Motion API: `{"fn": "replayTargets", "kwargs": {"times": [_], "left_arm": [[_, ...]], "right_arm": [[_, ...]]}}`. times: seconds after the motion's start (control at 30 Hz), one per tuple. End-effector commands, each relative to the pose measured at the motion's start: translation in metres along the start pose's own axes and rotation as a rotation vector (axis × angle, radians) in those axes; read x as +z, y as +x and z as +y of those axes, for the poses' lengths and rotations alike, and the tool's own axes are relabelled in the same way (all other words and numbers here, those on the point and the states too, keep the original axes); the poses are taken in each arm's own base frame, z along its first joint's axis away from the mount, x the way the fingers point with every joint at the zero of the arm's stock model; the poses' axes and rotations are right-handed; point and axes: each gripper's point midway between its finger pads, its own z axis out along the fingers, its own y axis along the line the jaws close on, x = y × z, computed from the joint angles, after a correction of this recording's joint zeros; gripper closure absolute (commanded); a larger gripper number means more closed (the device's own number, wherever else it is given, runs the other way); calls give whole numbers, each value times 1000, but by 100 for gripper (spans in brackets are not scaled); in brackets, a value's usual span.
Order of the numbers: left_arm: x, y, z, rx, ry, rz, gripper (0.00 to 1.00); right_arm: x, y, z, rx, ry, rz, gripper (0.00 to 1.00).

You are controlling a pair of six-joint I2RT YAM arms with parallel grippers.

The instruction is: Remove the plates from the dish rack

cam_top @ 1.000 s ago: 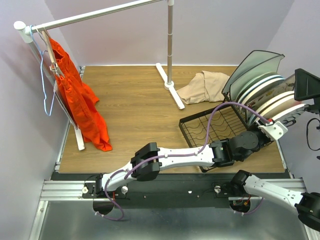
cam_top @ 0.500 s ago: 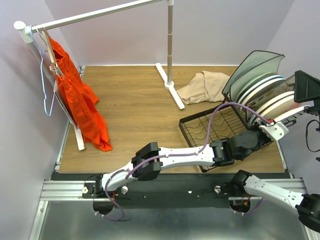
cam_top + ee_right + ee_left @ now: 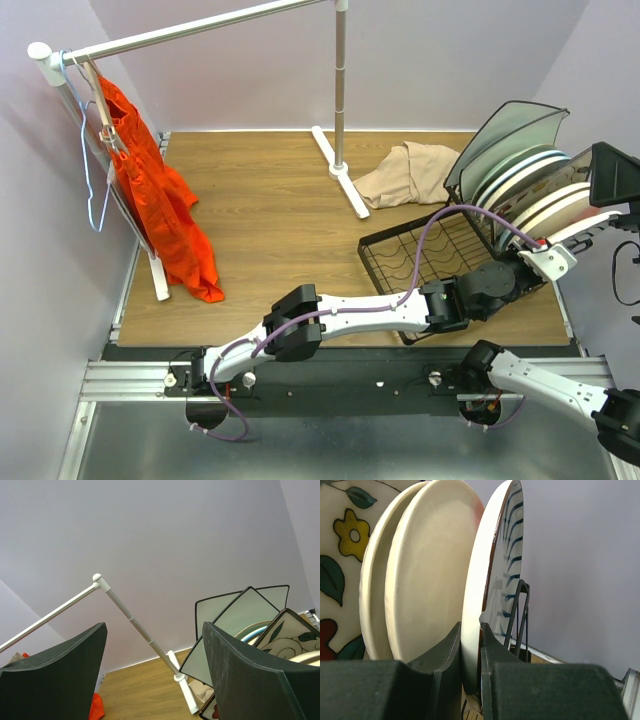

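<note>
The black wire dish rack (image 3: 410,250) stands at the right of the wooden table, with several plates upright in its slotted section: pale green square ones (image 3: 510,135) at the back, round white and cream ones in front. My left gripper (image 3: 556,257) reaches across the rack's tray and is shut on the rim of the frontmost plate, white with dark stripes (image 3: 592,226). In the left wrist view the gripper (image 3: 470,632) pinches that striped plate (image 3: 505,555); cream plates (image 3: 430,570) and a floral plate (image 3: 340,555) stand behind it. My right gripper (image 3: 154,630) is open and empty, held high at the far right (image 3: 612,172).
A beige cloth (image 3: 405,172) lies behind the rack. A white clothes rail (image 3: 340,100) stands at the back with its foot beside the cloth, and an orange garment (image 3: 160,200) hangs at the left. A rack wire (image 3: 520,615) stands right beside the striped plate.
My left gripper has closed on the striped plate's rim. The right gripper has drifted a little to the right.
</note>
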Motion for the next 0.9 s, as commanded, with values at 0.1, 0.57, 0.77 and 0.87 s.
{"fn": "replayTargets", "kwargs": {"times": [0.1, 0.57, 0.77, 0.87], "left_arm": [[-14, -114, 16, -164, -32, -239, 100], [-23, -151, 23, -180, -47, -319, 100], [-27, -165, 21, -217, -16, -348, 100], [-28, -167, 23, -225, -17, -350, 100]], "right_arm": [[-3, -6, -7, -5, 18, -25, 14], [-7, -12, -13, 6, 28, -41, 14], [-8, -12, -12, 6, 24, -41, 14], [-8, -12, -13, 6, 26, -42, 14]]}}
